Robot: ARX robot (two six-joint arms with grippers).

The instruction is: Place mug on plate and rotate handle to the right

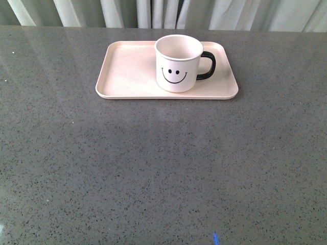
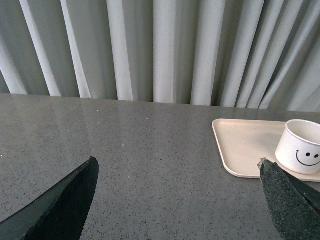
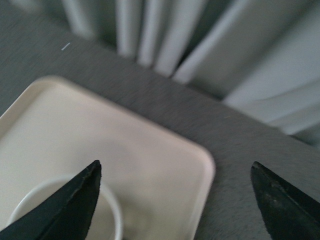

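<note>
Mug (image 1: 178,64) on plate (image 1: 127,71), handle (image 1: 207,66) right — looks done imo.
Both claws spread open, empty; next: just back off.

Mug (image 1: 178,64) on plate (image 1: 127,71); handle (image 1: 207,66) right

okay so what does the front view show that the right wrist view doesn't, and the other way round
Only the front view shows the whole plate, the mug's smiley face, and the handle pointing toward the robot's right.

Only the right wrist view shows the right gripper, its dark fingers spread open above the tray. That picture is blurred.

Both show the mug standing on the plate, the grey table and the pale curtain behind it. The wrist view catches only part of the mug's rim.
</note>
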